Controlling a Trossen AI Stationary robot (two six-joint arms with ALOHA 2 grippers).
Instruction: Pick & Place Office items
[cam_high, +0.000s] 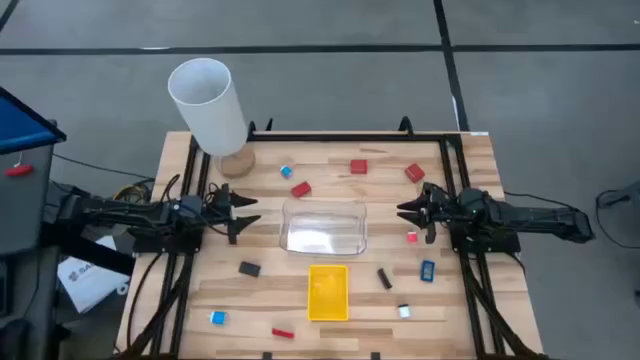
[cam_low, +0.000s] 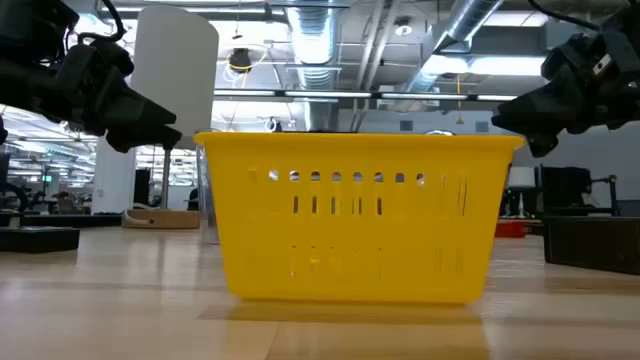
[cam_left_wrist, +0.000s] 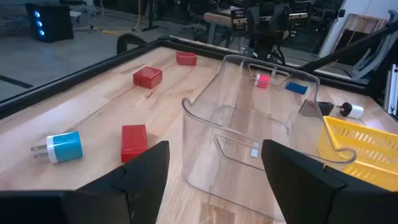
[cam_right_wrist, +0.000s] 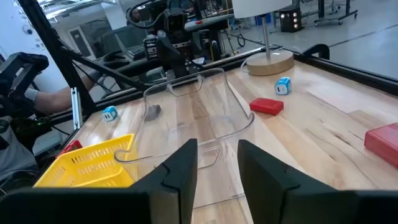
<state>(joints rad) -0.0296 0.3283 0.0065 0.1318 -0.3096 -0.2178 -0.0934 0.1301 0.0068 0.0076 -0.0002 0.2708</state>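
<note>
While both arms hang level above the wooden table, the small office items lie scattered round two trays. At the left side, the left gripper points inward toward the clear plastic tray, its fingers spread wide apart and holding nothing. Behind it, at the far left corner, stands a tall white cylinder on a round wooden base.

Toward the near left edge lies a blue-and-white bit, and a black rectangular bit lies between it and the left gripper. A thin red stick lies close to the near edge, just left of the yellow tray, which sits in front of the clear one. Behind the clear tray, another blue-and-white bit and a flat red block lie close together; the left wrist view shows the blue bit with a white end and metal prongs. Farther right are two more red blocks and.

Right of the yellow tray lie a slim black bit and a white-tipped piece. A small pink-red piece and a blue bit lie beside the right gripper, which hovers near the clear tray's right side with its fingers a narrow gap apart, empty.
</note>
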